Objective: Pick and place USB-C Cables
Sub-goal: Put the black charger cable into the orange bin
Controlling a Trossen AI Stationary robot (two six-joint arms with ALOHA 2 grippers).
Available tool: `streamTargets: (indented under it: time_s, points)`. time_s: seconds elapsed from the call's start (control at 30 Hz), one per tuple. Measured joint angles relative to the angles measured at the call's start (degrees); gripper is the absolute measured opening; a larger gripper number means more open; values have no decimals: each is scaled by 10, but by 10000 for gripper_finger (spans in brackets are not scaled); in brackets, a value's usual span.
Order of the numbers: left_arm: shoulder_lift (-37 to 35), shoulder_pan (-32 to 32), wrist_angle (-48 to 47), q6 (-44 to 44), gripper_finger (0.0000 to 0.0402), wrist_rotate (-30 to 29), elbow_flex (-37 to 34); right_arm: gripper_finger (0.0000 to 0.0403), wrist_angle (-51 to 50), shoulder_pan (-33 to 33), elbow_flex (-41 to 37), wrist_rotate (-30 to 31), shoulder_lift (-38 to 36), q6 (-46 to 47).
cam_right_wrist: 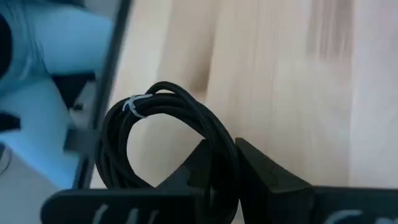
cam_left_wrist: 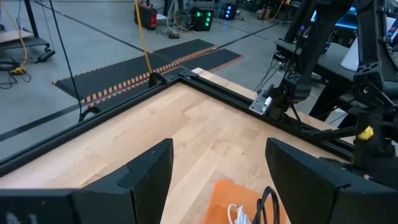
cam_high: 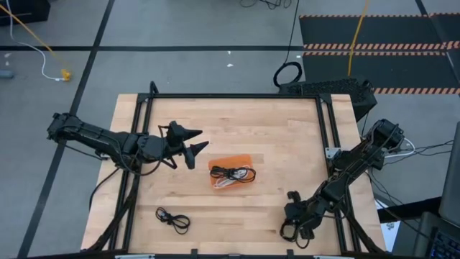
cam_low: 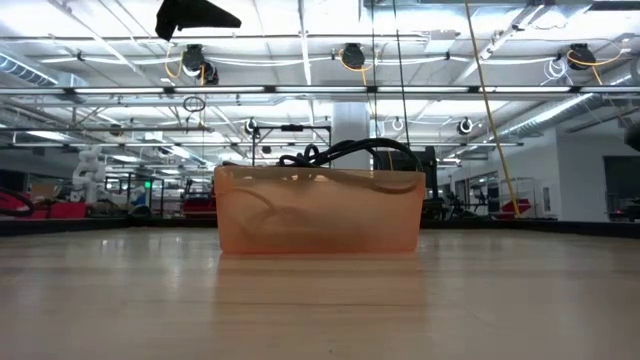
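The right arm is reaching along the right edge of the pale wooden worktop [cam_high: 287, 137], folded low toward the near right corner, and its right gripper [cam_right_wrist: 219, 163] is pinching a coiled black USB-C cable [cam_right_wrist: 163, 124] between nearly closed fingers. The left arm is stretching in from the left side, its left gripper [cam_high: 192, 142] spread wide and hovering just beside the shallow translucent orange plastic tray [cam_high: 244, 160]. Black and white coiled cables [cam_high: 233, 175] are lying in that tray near the worktop's middle. Another small black cable coil [cam_high: 172, 218] is resting on the worktop near the front left.
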Motion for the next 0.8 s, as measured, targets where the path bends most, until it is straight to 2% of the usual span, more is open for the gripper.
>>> streamTargets:
  time_s: [0.27, 0.53, 0.8]
  points:
    - [0, 0, 7, -5, 257, 0, 0, 31, 141, -49, 0, 102, -1, -106]
    - [0, 0, 13, 15, 257, 23, 0, 31, 298, -133, 0, 116, -1, -185]
    - [0, -11, 13, 28, 257, 63, 0, 33, 322, -229, 1, 116, -1, -259]
